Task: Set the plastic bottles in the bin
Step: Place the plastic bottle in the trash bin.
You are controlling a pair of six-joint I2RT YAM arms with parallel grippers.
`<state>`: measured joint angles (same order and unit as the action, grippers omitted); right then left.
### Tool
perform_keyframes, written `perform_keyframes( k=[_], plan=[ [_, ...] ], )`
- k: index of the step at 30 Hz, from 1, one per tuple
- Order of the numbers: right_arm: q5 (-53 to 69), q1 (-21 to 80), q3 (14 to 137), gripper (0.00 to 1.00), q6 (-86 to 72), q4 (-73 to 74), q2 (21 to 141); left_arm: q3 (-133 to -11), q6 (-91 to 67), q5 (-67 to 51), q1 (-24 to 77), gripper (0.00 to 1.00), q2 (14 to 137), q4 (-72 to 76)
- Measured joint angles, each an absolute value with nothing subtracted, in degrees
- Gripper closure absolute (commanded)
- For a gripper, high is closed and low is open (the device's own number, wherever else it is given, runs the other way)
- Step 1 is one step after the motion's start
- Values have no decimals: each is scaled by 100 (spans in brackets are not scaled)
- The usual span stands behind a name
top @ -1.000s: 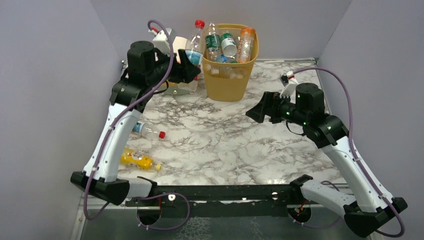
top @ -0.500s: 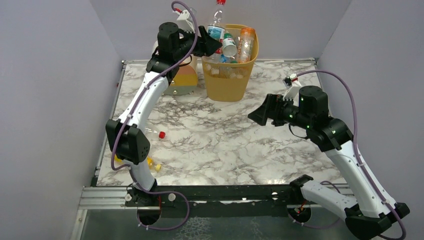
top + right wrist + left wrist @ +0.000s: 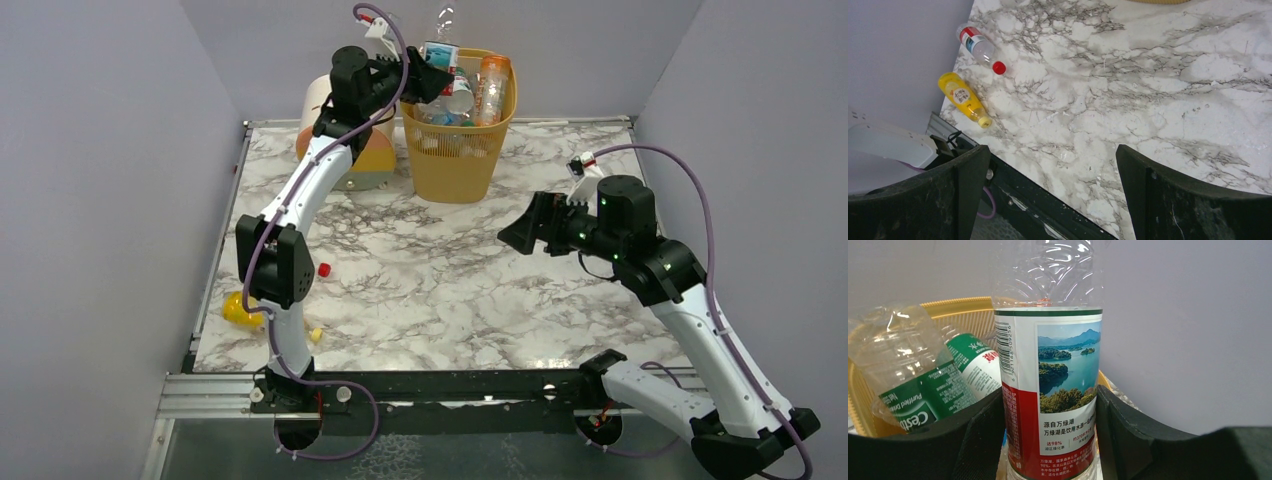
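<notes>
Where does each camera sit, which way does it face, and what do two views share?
Top external: high behind the robot, looking down on the table, bin, left arm and right arm.
Left wrist: on the raised left arm, facing the bin; its jaws are shut on a bottle.
Right wrist: on the right arm, looking down toward the table's left edge; open jaws frame bare table, with a yellow bottle off to the left.
Shared: top external and right wrist both show that yellow bottle.

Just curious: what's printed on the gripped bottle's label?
Bottle label: lake scene above red; left wrist view.
</notes>
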<state>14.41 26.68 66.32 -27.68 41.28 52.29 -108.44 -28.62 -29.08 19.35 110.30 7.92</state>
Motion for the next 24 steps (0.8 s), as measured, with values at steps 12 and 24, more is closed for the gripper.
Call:
perform_keyframes(
  k=[12,24],
  plan=[
    [1444,2668,6326,1,-2812,4051,5280,-11013,-2672,-2873,1935,35,11461,1028],
    [1446,2668,6250,1,-2853,3999,5282,-10847,-2499,-2718,1935,14,11561,1020]
  ],
)
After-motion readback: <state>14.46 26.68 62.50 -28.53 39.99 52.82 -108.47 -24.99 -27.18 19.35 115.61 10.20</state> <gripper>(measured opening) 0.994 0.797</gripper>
